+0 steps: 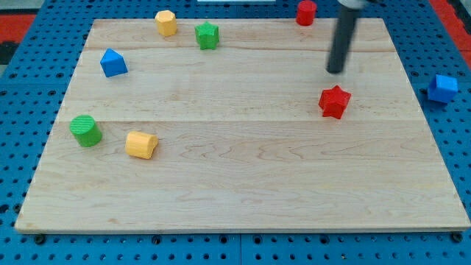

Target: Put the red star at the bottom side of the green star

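The red star [334,101] lies on the wooden board [243,177] at the view's right of centre. The green star [207,34] sits near the view's top, left of centre, far up and left of the red star. My tip [336,71] is the lower end of the dark rod that comes down from the view's top right. It stands just above the red star in the view, with a small gap between them.
A yellow hexagon [166,22] is left of the green star. A blue triangle [112,63], a green cylinder [85,130] and a yellow cylinder [140,144] sit at the left. A red cylinder [306,12] is at the top edge. A blue block [442,87] lies off the board, right.
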{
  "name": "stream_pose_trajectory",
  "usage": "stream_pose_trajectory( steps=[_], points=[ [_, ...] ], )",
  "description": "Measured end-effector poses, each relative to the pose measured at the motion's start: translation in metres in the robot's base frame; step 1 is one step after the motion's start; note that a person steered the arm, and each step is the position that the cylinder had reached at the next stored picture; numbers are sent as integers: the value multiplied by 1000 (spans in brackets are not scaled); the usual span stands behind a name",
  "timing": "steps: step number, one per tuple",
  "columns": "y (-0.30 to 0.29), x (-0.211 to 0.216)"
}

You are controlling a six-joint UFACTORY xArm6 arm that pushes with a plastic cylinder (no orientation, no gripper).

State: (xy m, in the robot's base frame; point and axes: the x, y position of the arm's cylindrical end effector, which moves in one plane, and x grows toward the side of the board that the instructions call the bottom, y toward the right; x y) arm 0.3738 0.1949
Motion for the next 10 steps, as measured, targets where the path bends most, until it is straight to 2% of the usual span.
stream_pose_trajectory(
  steps=[1, 2, 3, 4, 5, 6, 7, 8, 10],
  points=[
    [15, -27],
    [-21, -131],
    [56, -45],
    [90, 2],
    [40, -78],
    [17, -116],
    [16, -20],
    [-7, 44],
    [-172, 44]
  ],
)
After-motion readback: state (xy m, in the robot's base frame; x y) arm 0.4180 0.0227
